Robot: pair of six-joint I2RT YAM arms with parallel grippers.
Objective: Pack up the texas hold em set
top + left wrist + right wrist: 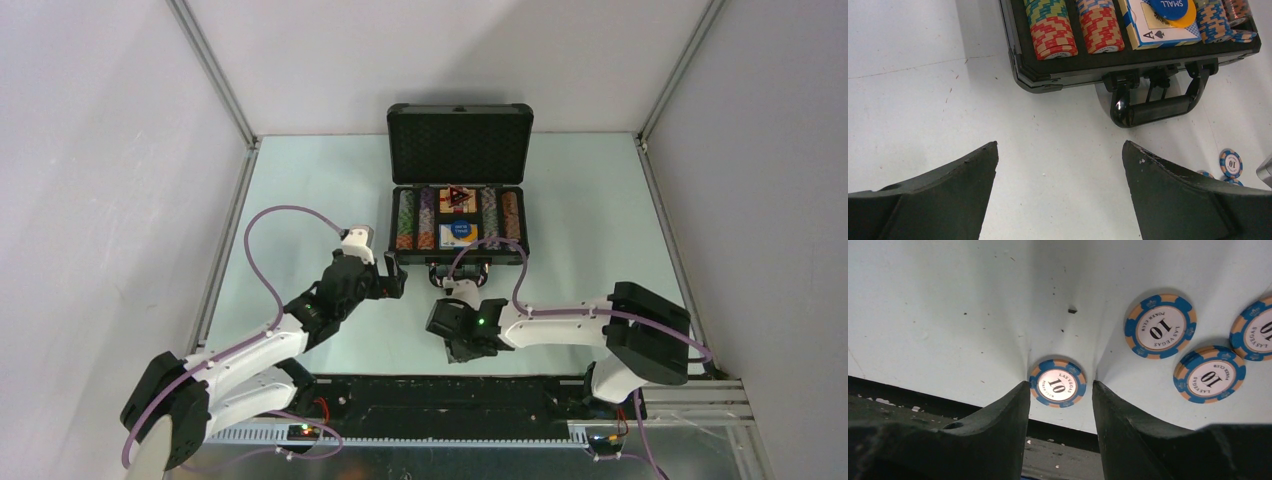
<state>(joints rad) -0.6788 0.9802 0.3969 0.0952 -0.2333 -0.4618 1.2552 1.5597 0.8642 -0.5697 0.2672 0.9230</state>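
Pale tabletop (pixel 948 300) ends at a dark edge right beside your right gripper (pixel 1060 390), and that is the hazard. Its jaws straddle one blue poker chip (pixel 1057 386) lying flat; you cannot tell whether they pinch it or only flank it. A thin flat chip may squirt out of a pinch and skid over that edge, or into the three loose chips (pixel 1160 326) nearby. Your left gripper (pixel 1060 150) hangs wide open and empty near the handle (pixel 1158 107) of the open case (pixel 458 190), which already holds rows of chips.
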